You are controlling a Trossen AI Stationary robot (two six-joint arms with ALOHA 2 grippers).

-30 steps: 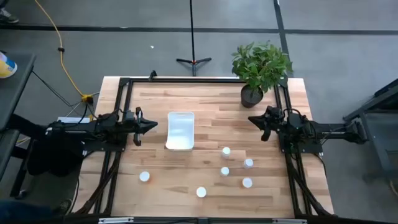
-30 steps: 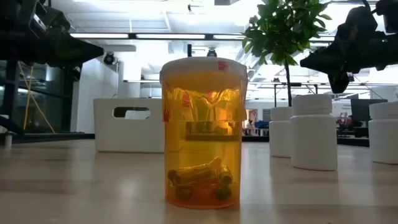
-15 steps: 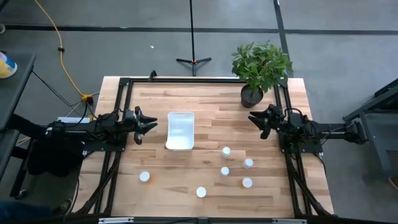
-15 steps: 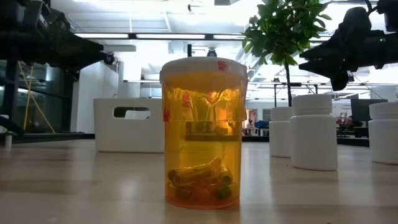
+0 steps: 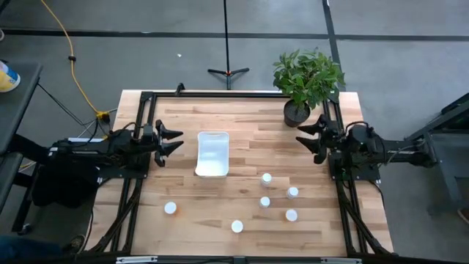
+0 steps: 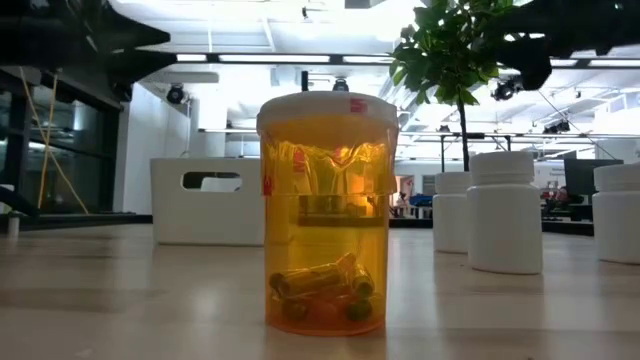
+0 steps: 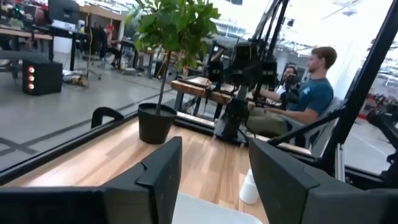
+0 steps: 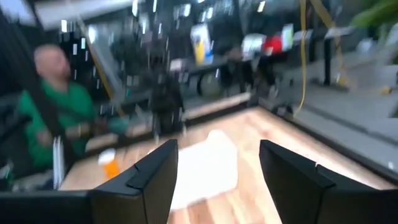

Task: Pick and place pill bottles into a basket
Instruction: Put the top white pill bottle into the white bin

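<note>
From my remote station, both arms have just lifted: in the low view the dark arm shapes now sit at the very top, clear of the bottles. I read it as the opening of the task, with nothing picked yet. The left gripper (image 5: 174, 139) hangs with its fingers spread and empty, just beside the basket (image 5: 213, 153), which stands near the middle of the table (image 5: 242, 121) with no bottle visible inside. The right gripper (image 5: 308, 138) is likewise splayed and empty, near the potted plant (image 5: 308, 77). All six pill bottles (image 5: 265, 178) stand on the wood nearer the front edge: four clustered on the right arm's side, one (image 5: 170, 208) on the left arm's side, and an amber one (image 5: 237, 226) at the front. The cluster lies closest to the right gripper, though well apart from it
</note>
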